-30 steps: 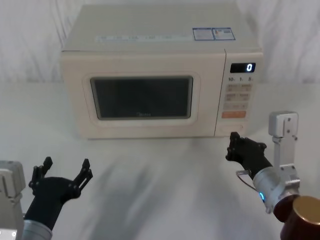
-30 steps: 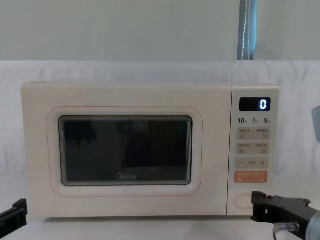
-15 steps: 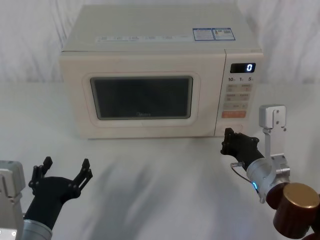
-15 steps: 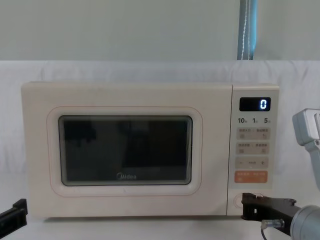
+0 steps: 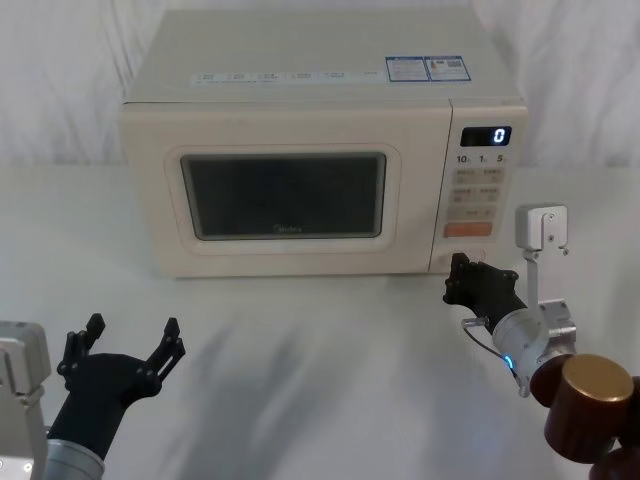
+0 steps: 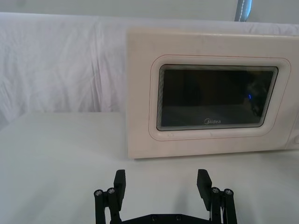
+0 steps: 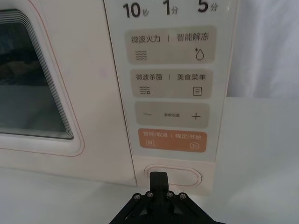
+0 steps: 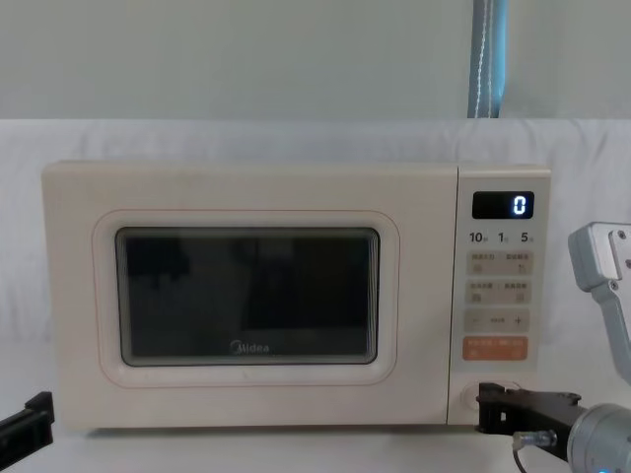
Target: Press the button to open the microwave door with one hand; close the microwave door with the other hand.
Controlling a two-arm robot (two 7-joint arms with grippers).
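R hand [image 7: 158, 174] fingers closed, empty, tip at button [image 7: 180, 175] | button long axis left-right, faces near | door [image 5: 283, 194] shut | L hand [image 5: 127, 350] spread wide, empty, near-left over counter [image 5: 320, 340]

The microwave door [image 8: 246, 301] fills the centre and left of the frame, flush with the cream body, its dark window carrying the Midea logo [image 8: 248, 347]. At right, the control panel [image 8: 497, 296] shows a lit "0" on the display [image 8: 503, 205] and an orange button [image 8: 495, 348] beneath the beige keys. At lower right, the right gripper [image 8: 485, 408] points left, its tip over the button [image 8: 471, 394]. A black tip of the left gripper [image 8: 28, 418] sits at lower left.
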